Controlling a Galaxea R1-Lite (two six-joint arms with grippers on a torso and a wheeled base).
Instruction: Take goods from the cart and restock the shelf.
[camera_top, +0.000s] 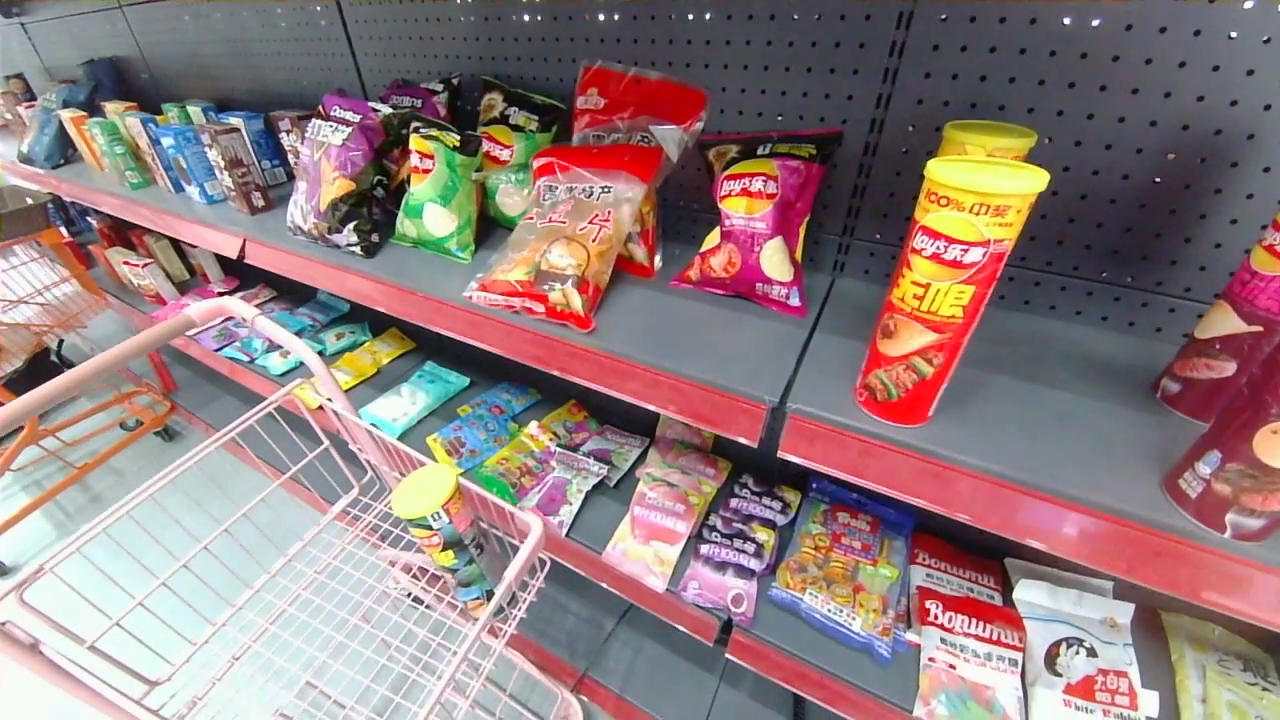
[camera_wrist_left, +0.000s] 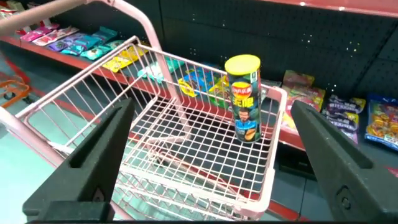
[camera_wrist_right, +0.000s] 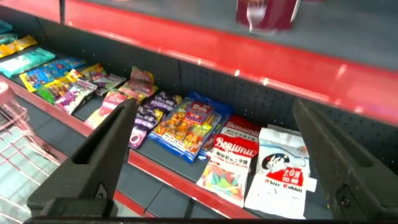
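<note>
A tall chip can with a yellow lid (camera_top: 440, 530) stands upright in the far corner of the pink wire cart (camera_top: 120, 358). In the left wrist view the same can (camera_wrist_left: 244, 99) stands against the cart's wire wall (camera_wrist_left: 274, 143). My left gripper (camera_wrist_left: 211, 180) hangs open above the cart basket, short of the can, with nothing between its fingers. My right gripper (camera_wrist_right: 214, 180) is open and empty in front of the lower shelf's candy bags (camera_wrist_right: 186, 124). On the upper shelf (camera_top: 1050, 400) stands a red can with a yellow lid (camera_top: 945, 290), a second one behind it.
Chip bags (camera_top: 560, 230) crowd the upper shelf's left half; dark red cans (camera_top: 1225, 340) stand at its right end. The lower shelf (camera_top: 640, 590) carries flat candy packets. An orange cart (camera_top: 60, 300) stands at far left. Bare shelf lies around the red can.
</note>
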